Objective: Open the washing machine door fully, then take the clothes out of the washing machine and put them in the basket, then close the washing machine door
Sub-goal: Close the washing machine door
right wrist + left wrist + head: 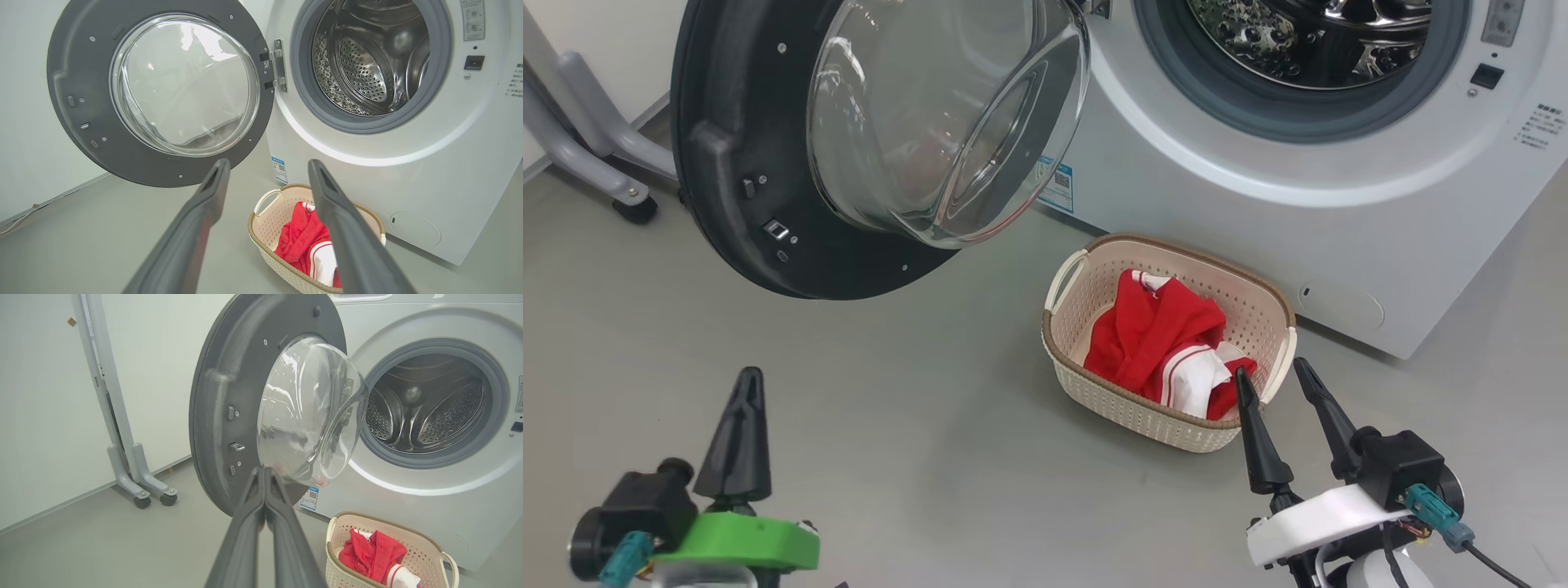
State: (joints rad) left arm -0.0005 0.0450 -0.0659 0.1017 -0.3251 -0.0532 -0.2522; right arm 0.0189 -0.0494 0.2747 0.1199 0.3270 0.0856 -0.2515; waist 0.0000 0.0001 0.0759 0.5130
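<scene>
while the clothes (1156, 343) lie in the basket (1168, 429), the open door (735, 163) hangs up ahead of the nearer left gripper (747, 384), clenched on nothing; the right gripper (1272, 367), spread, hovers over the basket's rim.

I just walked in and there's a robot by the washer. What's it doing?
The robot is doing laundry. The washing machine door hangs wide open, and the drum looks empty. The red and white clothes lie in the basket on the floor in front of the washing machine. The right hand is open beside the basket, holding nothing. The left hand is shut and empty, away from the door. Closing the door is what's left.
</scene>
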